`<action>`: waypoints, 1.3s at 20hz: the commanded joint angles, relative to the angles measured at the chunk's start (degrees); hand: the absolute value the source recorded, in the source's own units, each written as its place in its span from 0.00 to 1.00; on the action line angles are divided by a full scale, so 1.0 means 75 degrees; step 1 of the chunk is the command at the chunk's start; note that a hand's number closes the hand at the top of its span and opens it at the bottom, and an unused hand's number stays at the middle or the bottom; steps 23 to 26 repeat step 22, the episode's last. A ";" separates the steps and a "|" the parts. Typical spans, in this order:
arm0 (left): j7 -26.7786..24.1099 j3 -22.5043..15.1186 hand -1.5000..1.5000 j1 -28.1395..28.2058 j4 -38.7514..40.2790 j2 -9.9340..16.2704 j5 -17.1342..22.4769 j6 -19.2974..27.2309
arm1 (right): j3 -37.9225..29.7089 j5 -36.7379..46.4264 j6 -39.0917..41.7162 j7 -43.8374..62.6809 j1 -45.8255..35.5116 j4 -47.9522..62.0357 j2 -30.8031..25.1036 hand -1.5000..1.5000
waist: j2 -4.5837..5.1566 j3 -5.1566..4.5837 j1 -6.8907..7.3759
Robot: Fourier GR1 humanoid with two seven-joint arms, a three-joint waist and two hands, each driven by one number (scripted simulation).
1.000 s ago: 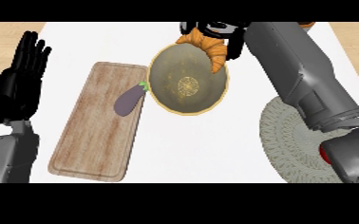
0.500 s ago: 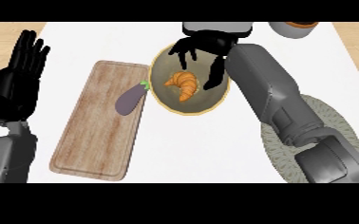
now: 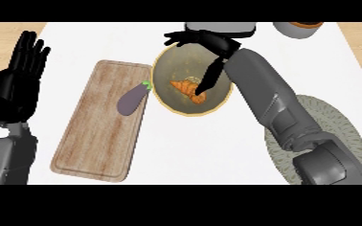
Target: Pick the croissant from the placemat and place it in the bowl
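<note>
White counter point(image 3: 191, 143) bears cutting board point(image 3: 99, 124), bowl point(image 3: 168, 103), placemat point(image 3: 332, 124).

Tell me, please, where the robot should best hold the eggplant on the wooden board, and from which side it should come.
Probably the thick purple body of the eggplant, taken from above across its narrow width. It lies flat and slanted on the cutting board, green stem toward the bowl. The resting left hand is on that side.
</note>
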 commanded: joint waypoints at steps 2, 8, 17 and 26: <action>0.0568 -0.0150 0.50 -0.0465 -0.0228 -0.0089 -0.0054 0.0262 | -0.0931 -0.0860 0.0073 0.0226 -0.0164 0.0093 -0.0354 0.00 | 0.0057 0.0008 0.0101; 0.0146 -0.0178 0.50 -0.0501 0.0000 -0.0099 -0.0089 0.0094 | -0.1692 -0.1519 0.0551 0.0883 -0.0422 0.0386 -0.1551 0.00 | 0.0190 0.0005 0.0297; 0.0157 -0.0323 0.50 -0.0663 -0.0038 -0.0160 -0.0039 -0.0044 | -0.2021 -0.1825 0.1660 0.0466 -0.0007 0.0377 -0.3024 0.00 | 0.0388 0.0043 0.0558; 0.0002 -0.0389 0.50 -0.0578 -0.0059 -0.0224 -0.0025 -0.0133 | -0.2084 -0.1899 0.1995 0.0630 0.0048 0.0387 -0.3350 0.00 | 0.0441 0.0049 0.0755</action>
